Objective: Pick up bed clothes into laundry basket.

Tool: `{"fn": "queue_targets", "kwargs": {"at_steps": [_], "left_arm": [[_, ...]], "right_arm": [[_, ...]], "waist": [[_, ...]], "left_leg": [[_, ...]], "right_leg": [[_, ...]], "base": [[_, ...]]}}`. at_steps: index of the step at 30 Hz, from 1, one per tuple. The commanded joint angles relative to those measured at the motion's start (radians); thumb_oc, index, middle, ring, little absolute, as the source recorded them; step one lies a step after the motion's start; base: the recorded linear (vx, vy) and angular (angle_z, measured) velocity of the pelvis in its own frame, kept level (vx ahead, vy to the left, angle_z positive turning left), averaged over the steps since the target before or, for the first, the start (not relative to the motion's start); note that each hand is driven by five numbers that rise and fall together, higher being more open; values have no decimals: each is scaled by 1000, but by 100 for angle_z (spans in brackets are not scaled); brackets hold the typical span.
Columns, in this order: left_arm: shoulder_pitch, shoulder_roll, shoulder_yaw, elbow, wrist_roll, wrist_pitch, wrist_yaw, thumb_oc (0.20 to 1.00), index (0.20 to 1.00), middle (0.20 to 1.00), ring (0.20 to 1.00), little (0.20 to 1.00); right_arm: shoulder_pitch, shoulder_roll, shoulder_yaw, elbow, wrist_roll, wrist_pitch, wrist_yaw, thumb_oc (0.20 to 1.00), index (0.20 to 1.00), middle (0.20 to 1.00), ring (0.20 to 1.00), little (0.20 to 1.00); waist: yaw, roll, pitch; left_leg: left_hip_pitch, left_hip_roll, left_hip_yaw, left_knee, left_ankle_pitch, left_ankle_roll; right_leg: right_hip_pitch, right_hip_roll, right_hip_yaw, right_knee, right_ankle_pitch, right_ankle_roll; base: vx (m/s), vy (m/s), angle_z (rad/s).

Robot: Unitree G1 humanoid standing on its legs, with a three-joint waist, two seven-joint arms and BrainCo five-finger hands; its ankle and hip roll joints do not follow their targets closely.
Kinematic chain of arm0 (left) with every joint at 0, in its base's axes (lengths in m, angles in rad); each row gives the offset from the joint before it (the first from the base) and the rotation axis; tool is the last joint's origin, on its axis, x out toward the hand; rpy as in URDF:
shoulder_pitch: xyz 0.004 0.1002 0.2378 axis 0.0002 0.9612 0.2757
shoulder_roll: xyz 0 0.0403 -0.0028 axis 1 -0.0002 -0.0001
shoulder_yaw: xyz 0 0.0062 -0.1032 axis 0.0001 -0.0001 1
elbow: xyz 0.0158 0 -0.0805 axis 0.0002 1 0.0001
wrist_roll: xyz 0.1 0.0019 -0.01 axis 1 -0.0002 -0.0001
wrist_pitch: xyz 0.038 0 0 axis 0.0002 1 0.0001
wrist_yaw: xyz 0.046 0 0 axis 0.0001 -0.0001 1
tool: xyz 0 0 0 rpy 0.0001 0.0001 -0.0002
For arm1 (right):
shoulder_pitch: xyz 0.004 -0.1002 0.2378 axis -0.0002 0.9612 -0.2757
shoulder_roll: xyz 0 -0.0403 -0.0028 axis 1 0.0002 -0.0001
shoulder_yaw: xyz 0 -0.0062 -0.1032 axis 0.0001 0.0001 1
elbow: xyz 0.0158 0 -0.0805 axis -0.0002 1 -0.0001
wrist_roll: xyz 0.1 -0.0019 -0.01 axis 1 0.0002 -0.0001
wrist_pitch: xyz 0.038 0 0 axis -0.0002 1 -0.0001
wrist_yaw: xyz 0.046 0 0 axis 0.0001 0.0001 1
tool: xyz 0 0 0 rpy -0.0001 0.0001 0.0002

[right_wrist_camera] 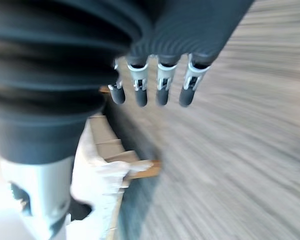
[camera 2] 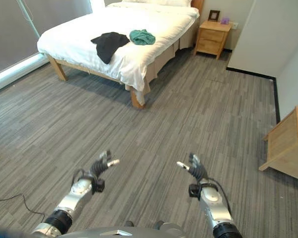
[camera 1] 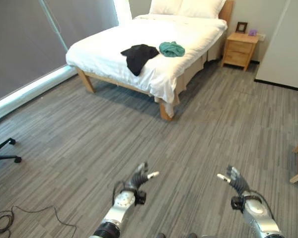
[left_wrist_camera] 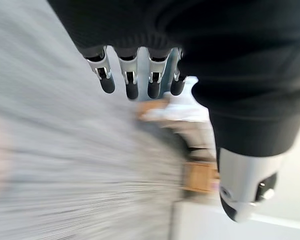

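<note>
Nearest the lens, low in the frame: left hand (camera 1: 139, 177) at lower centre-left, fingers spread and relaxed, empty. Right hand (camera 1: 234, 178) at lower centre-right, likewise loose and holding nothing. Both hovering over bare grey plank floor (camera 1: 198, 134), well apart from the bed.

Up at the top of the frame, the targets: black garment (camera 1: 138, 56) crumpled near the mattress edge, one fold drooping over the side; teal garment (camera 1: 172, 48) bunched just beside it, toward the headboard. Two pieces of clothing, counted. Both lying on the white-sheeted wooden bed (camera 1: 109, 42), untouched. Two pillows (camera 1: 188, 7) side by side at the head. One wooden nightstand (camera 1: 240, 49) at upper right, carrying one small picture frame (camera 1: 241, 27) and one purple object (camera 1: 253, 32). Corner of a wooden cabinet (camera 2: 288, 144) at the right edge. One chair base (camera 1: 2, 151) with castors poking in at the left edge.

No laundry basket spotted yet, so no telling where the clothes must end up.

Risks from here, as a judgement: a long approach on two legs, so drifting off line and meeting the bed's corner leg. Black garment already half over the edge, so a clumsy brush could slide it to the floor. Grabbing sheet along with cloth also likely, white bedding lying right beneath both pieces.
</note>
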Motion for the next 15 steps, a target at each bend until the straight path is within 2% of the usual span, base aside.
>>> {"fn": "queue_targets", "kwargs": {"at_steps": [1, 5, 9, 10, 11, 15], "left_arm": [[-41, 45, 18, 16, 83, -76, 8, 1000, 1000, 1000, 1000, 1000], [-1, 27, 53, -13, 20, -91, 25, 1000, 1000, 1000, 1000, 1000], [1, 27, 53, -15, 20, -90, 25, 1000, 1000, 1000, 1000, 1000], [46, 16, 91, -21, -36, -93, 32, 1000, 1000, 1000, 1000, 1000], [87, 24, 127, -60, -37, -97, 35, 1000, 1000, 1000, 1000, 1000], [121, 49, 170, -103, -14, -106, 34, 1000, 1000, 1000, 1000, 1000]], "right_arm": [[-5, 6, -2, -48, -53, -79, 10, 1000, 1000, 1000, 1000, 1000], [45, 30, -12, -83, 96, -103, 64, 1000, 1000, 1000, 1000, 1000], [47, 30, -12, -85, 96, -102, 64, 1000, 1000, 1000, 1000, 1000], [83, 31, -46, -125, 87, -113, 58, 1000, 1000, 1000, 1000, 1000], [96, 26, -76, -111, 63, -120, 34, 1000, 1000, 1000, 1000, 1000], [99, 23, -93, -109, 92, -127, 44, 1000, 1000, 1000, 1000, 1000]], "waist": [[-12, -67, 16], [-12, -73, 21], [-11, -73, 20], [-14, -75, 24], [-14, -75, 29], [-13, -77, 31]], "left_leg": [[57, 36, -53, -36, -25, -49], [57, 34, -52, -36, -25, -50], [57, 34, -52, -36, -25, -50], [57, 33, -48, -36, -27, -49], [56, 34, -46, -36, -30, -47], [61, 34, -43, -36, -36, -46]], "right_leg": [[78, -105, -3, -134, 98, 142], [79, -106, -3, -134, 98, 142], [79, -106, -3, -134, 98, 142], [80, -107, 0, -134, 99, 142], [79, -109, 1, -134, 99, 143], [79, -109, 4, -134, 98, 144]], "base": [[0, 0, 0], [0, 0, 0], [0, 0, 0], [0, 0, 0], [30, 36, -3], [23, 14, -2]]}}
